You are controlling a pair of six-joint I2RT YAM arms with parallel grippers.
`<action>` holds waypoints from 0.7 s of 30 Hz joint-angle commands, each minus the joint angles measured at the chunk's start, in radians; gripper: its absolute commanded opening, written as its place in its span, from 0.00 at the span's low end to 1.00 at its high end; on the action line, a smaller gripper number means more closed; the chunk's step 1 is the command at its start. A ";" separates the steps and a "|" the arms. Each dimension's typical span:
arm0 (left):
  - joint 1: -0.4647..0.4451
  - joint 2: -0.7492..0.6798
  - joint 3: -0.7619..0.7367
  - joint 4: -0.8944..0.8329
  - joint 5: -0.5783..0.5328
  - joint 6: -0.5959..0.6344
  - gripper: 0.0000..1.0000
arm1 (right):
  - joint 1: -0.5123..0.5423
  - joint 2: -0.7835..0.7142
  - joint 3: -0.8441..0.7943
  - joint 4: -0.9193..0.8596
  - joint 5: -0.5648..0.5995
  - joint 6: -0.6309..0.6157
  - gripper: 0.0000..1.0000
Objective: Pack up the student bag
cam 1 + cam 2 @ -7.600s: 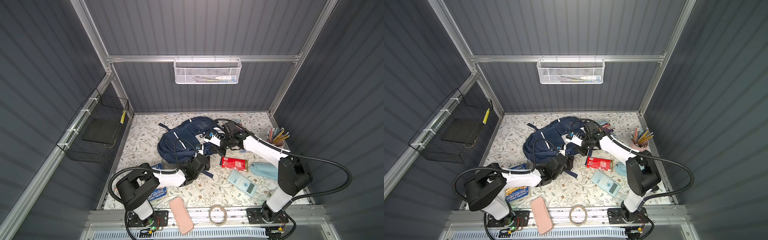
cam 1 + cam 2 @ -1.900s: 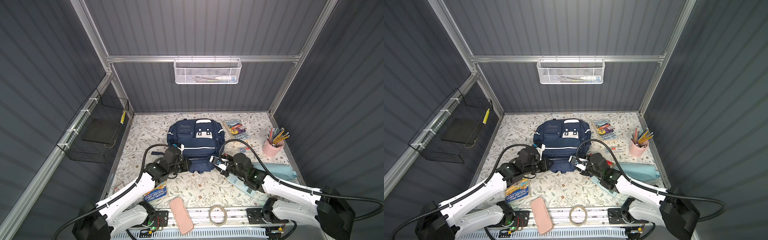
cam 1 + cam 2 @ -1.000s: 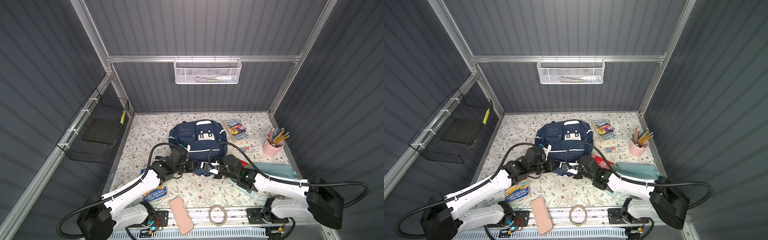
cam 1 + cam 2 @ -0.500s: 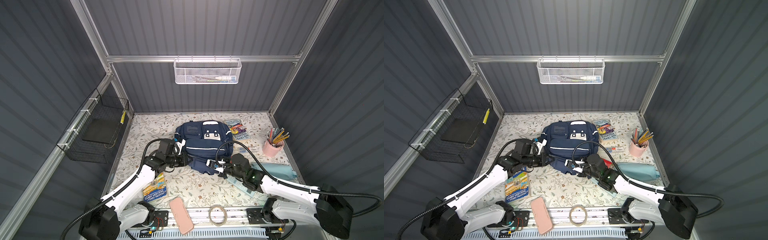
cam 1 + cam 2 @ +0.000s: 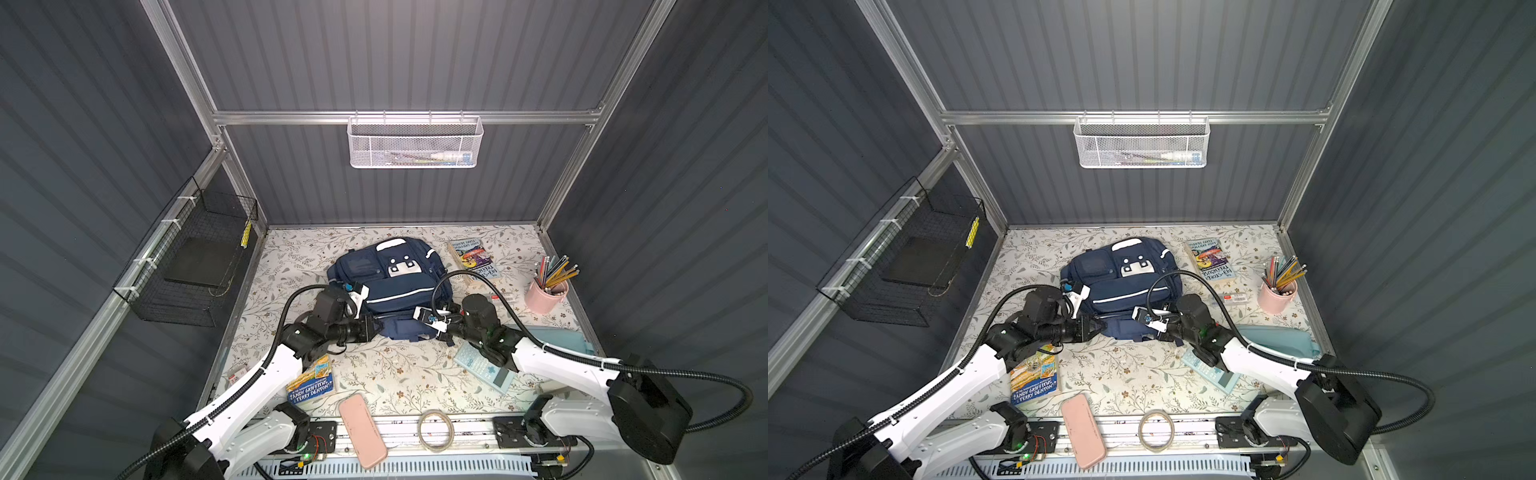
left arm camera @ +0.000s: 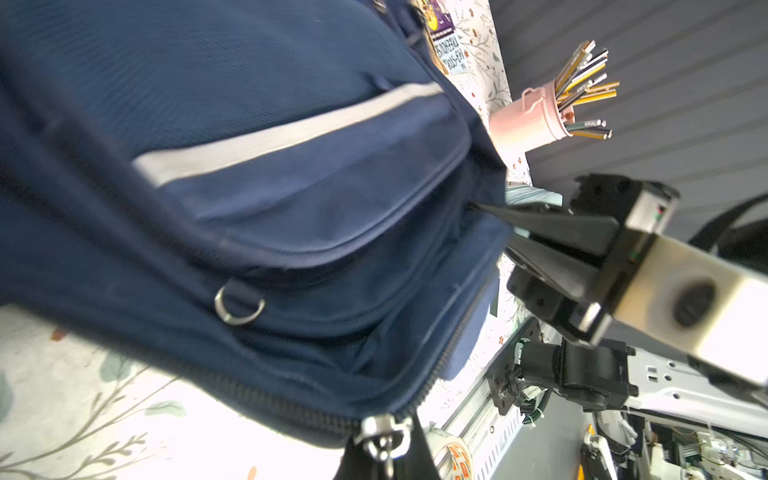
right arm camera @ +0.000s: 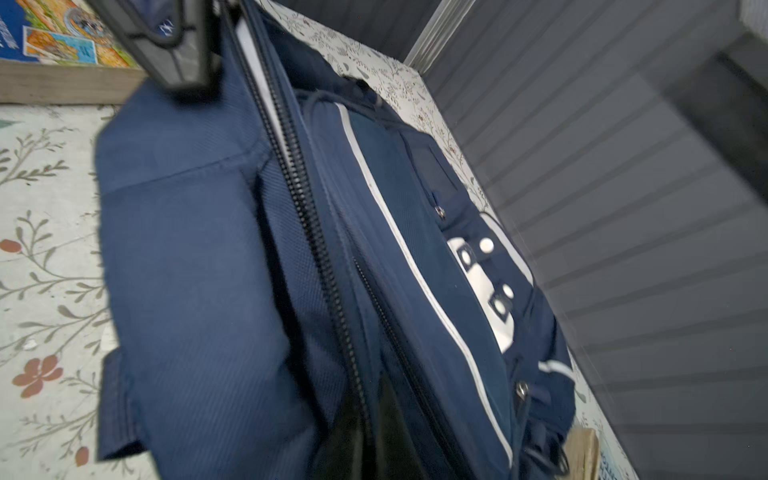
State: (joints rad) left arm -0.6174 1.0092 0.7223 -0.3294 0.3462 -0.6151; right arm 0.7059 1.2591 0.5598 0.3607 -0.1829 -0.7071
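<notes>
The student bag (image 5: 390, 282) lies with its white-patched pockets facing up in the middle of the floral desk (image 5: 374, 376), somewhat nearer the back edge than the front. Its long zip runs along the side that faces the front edge. In both top views the two arms meet at that near side.

The left gripper (image 6: 388, 453) is clenched on the metal zip pull (image 6: 382, 436) at the bag's front left corner. The left wrist view shows the pull pinched between its dark fingers. The right gripper (image 6: 492, 228) comes in at the bag's front right corner, its fingers drawn close together over the fabric edge by the zip, so it too is grasping the student bag. In the right wrist view the zip teeth run between its fingers.

A book (image 5: 473, 259) lies near the back right corner, just beside the bag. A pink cup of pencils (image 5: 546, 295) stands at the right edge. A calculator (image 5: 484, 368) lies towards the front right, partly under the right arm. A second book (image 5: 311, 384) lies at the front left, under the left arm. A pink case (image 5: 361, 430) and a tape roll (image 5: 434, 428) rest on the front rail.
</notes>
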 commanded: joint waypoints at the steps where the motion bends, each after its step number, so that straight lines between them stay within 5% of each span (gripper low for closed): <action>1: -0.036 -0.005 -0.001 0.063 -0.054 -0.066 0.00 | -0.044 -0.013 0.020 -0.099 0.099 0.026 0.17; 8: -0.058 0.108 0.027 0.162 -0.024 -0.077 0.00 | 0.108 -0.128 0.026 -0.208 0.094 0.074 0.50; 21: -0.072 0.120 0.051 0.187 0.020 -0.098 0.00 | 0.196 0.132 0.172 -0.163 0.050 0.118 0.56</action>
State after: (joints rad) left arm -0.6861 1.1568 0.7307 -0.2081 0.3405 -0.7013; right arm 0.8978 1.3499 0.6952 0.1864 -0.1272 -0.6048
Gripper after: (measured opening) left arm 0.072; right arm 0.565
